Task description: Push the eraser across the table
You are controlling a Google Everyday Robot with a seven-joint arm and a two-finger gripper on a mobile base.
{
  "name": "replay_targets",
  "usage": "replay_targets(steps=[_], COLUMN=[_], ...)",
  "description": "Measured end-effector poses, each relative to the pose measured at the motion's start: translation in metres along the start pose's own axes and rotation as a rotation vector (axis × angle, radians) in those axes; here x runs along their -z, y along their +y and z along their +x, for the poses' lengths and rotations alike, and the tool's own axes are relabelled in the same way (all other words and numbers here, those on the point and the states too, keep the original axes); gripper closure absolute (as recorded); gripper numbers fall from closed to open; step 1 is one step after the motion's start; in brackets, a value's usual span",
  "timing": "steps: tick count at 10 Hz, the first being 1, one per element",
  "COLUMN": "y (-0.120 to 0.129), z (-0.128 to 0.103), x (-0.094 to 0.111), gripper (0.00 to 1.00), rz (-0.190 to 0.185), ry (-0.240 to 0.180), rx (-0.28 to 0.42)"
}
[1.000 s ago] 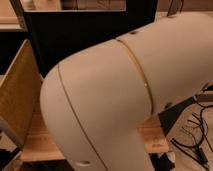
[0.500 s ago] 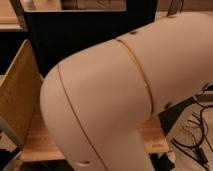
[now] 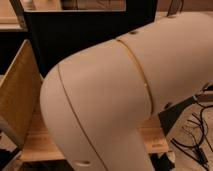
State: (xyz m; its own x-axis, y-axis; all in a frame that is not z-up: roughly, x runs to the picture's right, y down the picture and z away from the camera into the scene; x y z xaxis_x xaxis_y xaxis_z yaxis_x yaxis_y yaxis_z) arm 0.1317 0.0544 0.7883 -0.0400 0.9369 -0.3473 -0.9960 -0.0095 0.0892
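My white arm (image 3: 125, 95) fills most of the camera view and blocks nearly everything behind it. The gripper is out of view, hidden behind or beyond the arm. The eraser is hidden. Only a strip of the light wooden table (image 3: 42, 142) shows at the lower left, and another bit of it at the lower right (image 3: 156, 141).
A dark upright panel (image 3: 75, 37) stands behind the table. A tan cork-like board (image 3: 17, 90) leans at the left. Black cables (image 3: 192, 140) lie on the floor at the lower right.
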Motion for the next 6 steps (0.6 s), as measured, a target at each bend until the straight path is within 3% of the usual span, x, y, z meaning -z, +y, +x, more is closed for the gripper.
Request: replay_targets(steps=[2,3,4,6], y=[-0.001,0.004,0.007,0.024], z=[-0.001,0.000,0.002,0.015], x=[-0.001,-0.007,-0.013,-0.047], gripper=[0.88,0.97,1.00,1.00], rz=[0.010,0.032,0.056,0.143], ry=[-0.001,0.005,0.014,0.076], rx=[0.010,0.045,0.079,0.195])
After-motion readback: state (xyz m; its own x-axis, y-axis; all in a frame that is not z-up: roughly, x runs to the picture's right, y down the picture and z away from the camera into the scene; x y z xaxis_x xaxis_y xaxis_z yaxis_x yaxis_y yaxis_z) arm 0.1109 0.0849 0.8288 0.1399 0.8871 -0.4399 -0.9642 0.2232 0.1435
